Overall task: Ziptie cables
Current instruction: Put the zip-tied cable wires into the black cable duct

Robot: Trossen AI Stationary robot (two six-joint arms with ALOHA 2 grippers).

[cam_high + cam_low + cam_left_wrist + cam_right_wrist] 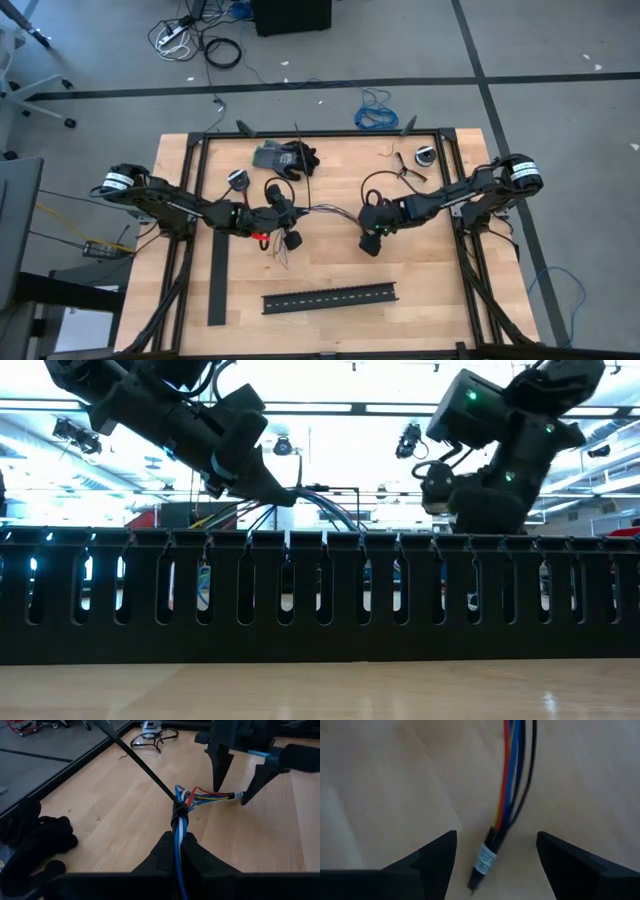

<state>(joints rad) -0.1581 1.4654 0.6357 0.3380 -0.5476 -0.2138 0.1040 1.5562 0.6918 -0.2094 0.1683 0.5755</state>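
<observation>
**Jaws spread astride the cable tip**

Our right gripper (pixel 495 857) stands wide open, the cables' (pixel 512 775) sleeved end between its fingers, untouched. Our left gripper (pixel 178 851) pinches the bundle shut near a black zip tie (pixel 178 811). Bare table (pixel 440 280) surrounds us mid-table.

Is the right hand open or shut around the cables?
Open: the right hand straddles the cables with both fingers clear.

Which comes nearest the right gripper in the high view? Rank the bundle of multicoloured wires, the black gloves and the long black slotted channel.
From the right gripper, open at table centre:
1. Bundle of multicoloured wires, just beside it, toward the left arm.
2. Long black slotted channel, near the front edge.
3. Black gloves, toward the back edge.
</observation>
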